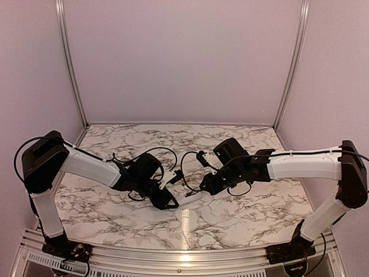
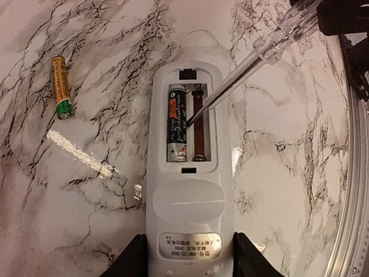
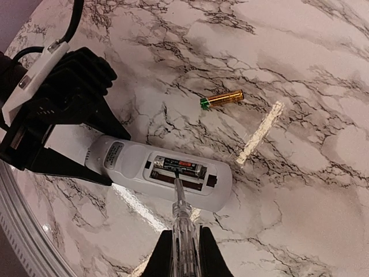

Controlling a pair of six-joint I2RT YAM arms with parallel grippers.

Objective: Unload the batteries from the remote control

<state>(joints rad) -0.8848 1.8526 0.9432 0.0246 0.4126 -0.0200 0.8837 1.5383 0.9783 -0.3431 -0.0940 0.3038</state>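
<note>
The top camera looked down from behind both arms (image 1: pixel 92 167) over the whole marble-patterned tabletop (image 1: pixel 230 213). Both wrist cameras sat close (own fingers (image 2: pixel 131 262) at frame bottom), facing each other, sharing the slim white plastic remote control (image 2: pixel 190 225).

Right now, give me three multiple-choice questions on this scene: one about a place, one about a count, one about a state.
1. Where does the gold battery lie relative to the remote control?
A inside its compartment
B on the table beside it
C on top of it

2. How many batteries sit in the open compartment?
A none
B one
C two

3. The left end effector is:
A shut on the remote control's end
B open above the table
C out of view

Answers:
1 B, it lies apart on the marble.
2 B, one dark battery sits by the tip of the tool, and the space beside it is bare.
3 A, it clamps both sides of the remote control.
</note>
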